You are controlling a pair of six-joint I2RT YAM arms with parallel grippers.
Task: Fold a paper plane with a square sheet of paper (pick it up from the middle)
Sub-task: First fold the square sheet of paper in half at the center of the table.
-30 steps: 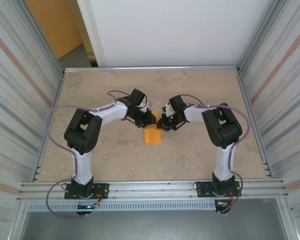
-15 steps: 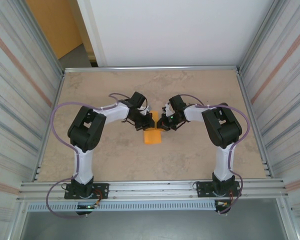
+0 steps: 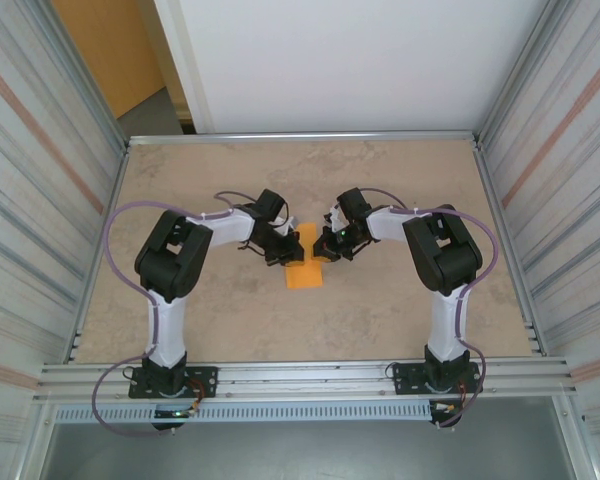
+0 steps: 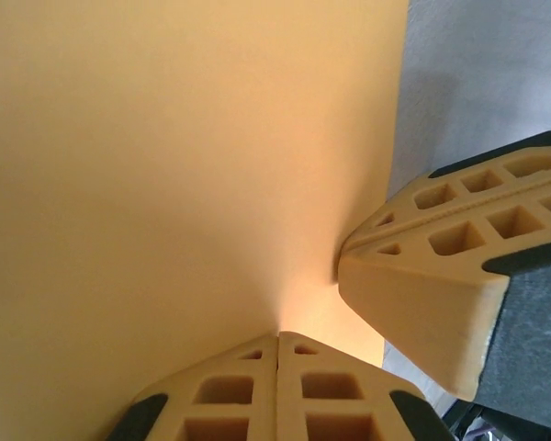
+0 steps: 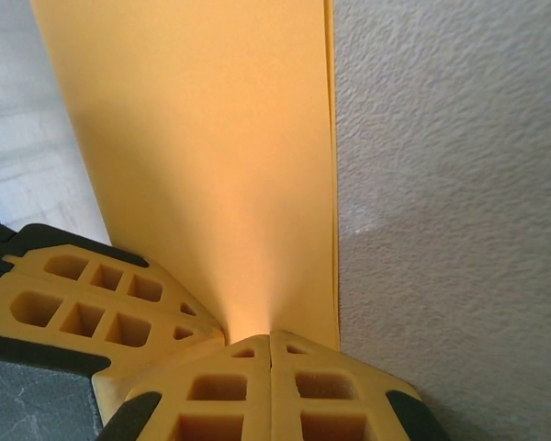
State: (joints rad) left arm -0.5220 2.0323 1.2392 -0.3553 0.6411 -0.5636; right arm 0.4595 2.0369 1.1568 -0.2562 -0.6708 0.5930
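Since we're probably creasing next, we're clamping the left gripper (image 4: 277, 354) and right gripper (image 5: 271, 354) shut, side by side, on the square sheet of paper (image 3: 303, 278) lying mid-way across the table (image 3: 400, 190).

A beige marbled table (image 3: 400, 170) carries one folded orange sheet of paper (image 3: 304, 272), lying flat near its middle.

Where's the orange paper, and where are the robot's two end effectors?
orange paper (image 3: 304, 274), top view, on its flat near half.
left end effector (image 4: 277, 338), left wrist view, where its shut fingertips pinch the paper.
right end effector (image 5: 271, 336), right wrist view, where its shut fingertips pinch the paper.
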